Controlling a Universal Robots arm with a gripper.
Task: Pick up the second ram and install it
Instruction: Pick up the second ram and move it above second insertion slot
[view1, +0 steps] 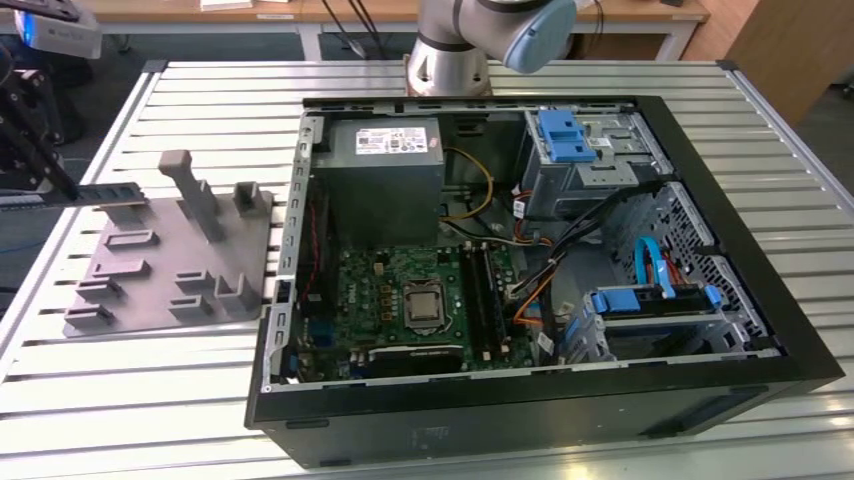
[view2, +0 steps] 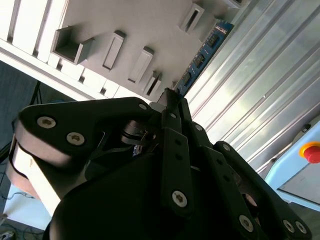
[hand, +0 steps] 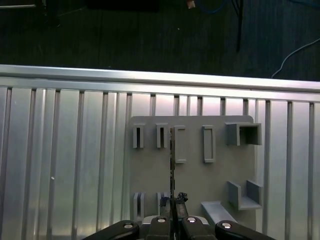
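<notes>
The second ram (view2: 202, 54) is a thin blue strip with black chips, and my gripper (view2: 172, 98) is shut on the middle of it. The first wrist view shows the ram (hand: 172, 160) edge-on as a thin line rising from the gripper (hand: 172, 201). It hangs over the grey fixture plate (hand: 192, 172) with its slots. In the exterior view, the gripper (view1: 60, 190) is at the far left, holding the ram (view1: 110, 193) level above the plate (view1: 160, 265). The open computer case (view1: 534, 405) lies to the exterior view's right, with its long black memory slots (view1: 483, 290) beside the processor.
The fixture plate carries raised posts and brackets (view1: 194, 195). Inside the case are a grey power supply (view1: 384, 165), blue drive latches (view1: 567, 135) and loose cables (view1: 574, 240). Everything rests on a ribbed metal table (view1: 134, 400). The arm's base (view1: 447, 60) stands behind the case.
</notes>
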